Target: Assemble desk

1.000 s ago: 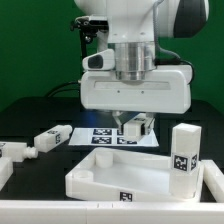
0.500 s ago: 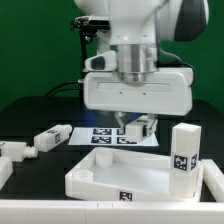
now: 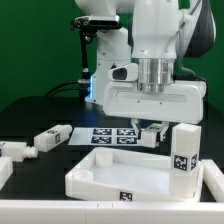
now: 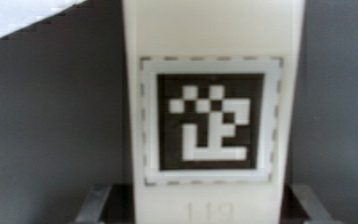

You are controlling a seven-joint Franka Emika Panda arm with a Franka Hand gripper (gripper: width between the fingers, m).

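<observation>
My gripper [image 3: 151,127] is shut on a white square-section desk leg [image 3: 157,131] and holds it just above the table, behind the tabletop. In the wrist view that leg [image 4: 211,60] fills the frame with its black-and-white tag facing the camera, and my gripper [image 4: 197,205] has a dark finger against each side. The white rimmed tabletop [image 3: 100,172] lies at the front. A second leg [image 3: 183,150] stands upright at its corner on the exterior view's right, just right of the held leg.
The marker board [image 3: 108,135] lies behind the tabletop, partly under my hand. Two more white legs [image 3: 50,137] [image 3: 14,151] lie on the black table at the exterior view's left. A green wall backs the scene.
My arm has moved toward the exterior view's right with the leg still held, uncovering more of the marker board. The grip has not changed.
</observation>
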